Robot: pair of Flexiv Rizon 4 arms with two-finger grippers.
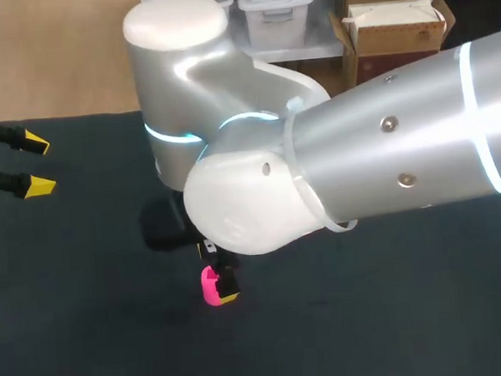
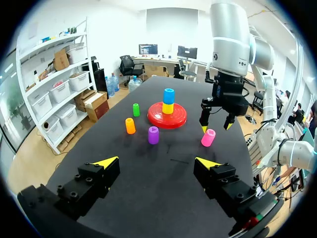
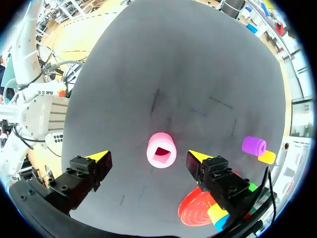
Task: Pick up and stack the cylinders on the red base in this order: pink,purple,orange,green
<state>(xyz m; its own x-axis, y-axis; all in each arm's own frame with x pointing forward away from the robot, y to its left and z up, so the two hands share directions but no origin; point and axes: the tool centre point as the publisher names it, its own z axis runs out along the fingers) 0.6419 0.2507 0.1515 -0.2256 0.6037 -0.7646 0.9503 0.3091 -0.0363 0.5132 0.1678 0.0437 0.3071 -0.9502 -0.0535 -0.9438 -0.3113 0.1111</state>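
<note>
Table (image 1: 371, 317) dark, matte | right gripper (image 3: 148, 155) released over pink cylinder (image 3: 161, 150) | left gripper (image 2: 157, 160) released

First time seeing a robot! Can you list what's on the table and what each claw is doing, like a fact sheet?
Red base: holds a yellow cylinder with a blue cylinder on top
Loose on the table: pink cylinder, purple cylinder, orange cylinder, green cylinder
Right gripper: open, over the pink cylinder
Left gripper: open, empty, away from the cylinders
</note>
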